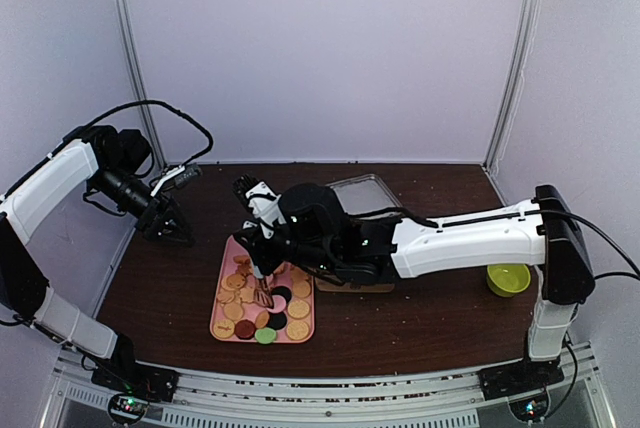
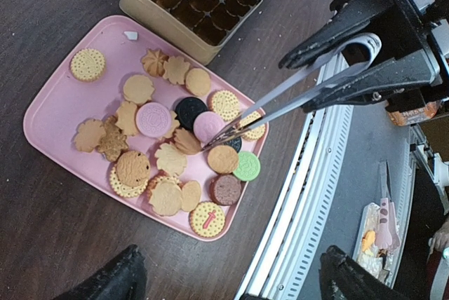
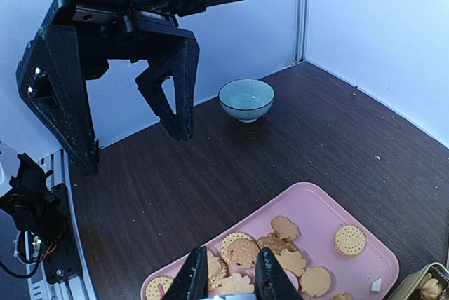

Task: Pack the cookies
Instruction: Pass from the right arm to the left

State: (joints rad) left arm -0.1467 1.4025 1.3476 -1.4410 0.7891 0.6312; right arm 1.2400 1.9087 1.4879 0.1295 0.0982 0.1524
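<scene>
The cookies [image 2: 154, 119] lie spread over a pink tray [image 2: 63, 104]: mostly tan rounds, with pink, black, green and dark red ones among them. My right gripper [image 2: 379, 62] is shut on metal tongs [image 2: 280, 100]. The tong tips are nearly together and rest low among the middle cookies, beside a pink one. I cannot tell if a cookie is pinched. From above, the right gripper [image 1: 262, 251] hangs over the tray [image 1: 214, 320]. My left gripper [image 1: 170, 228] hovers wide open and empty, left of the tray. In the right wrist view, my fingers [image 3: 198, 272] clamp the tongs above the cookies [image 3: 242, 252].
A gold tin [image 2: 161, 16] with brown paper cups stands just beyond the tray. A silver lid [image 1: 360, 191] lies behind the right arm. A green bowl [image 1: 507, 278] sits at the far right, and a pale blue bowl [image 3: 245, 99] stands near the back left corner.
</scene>
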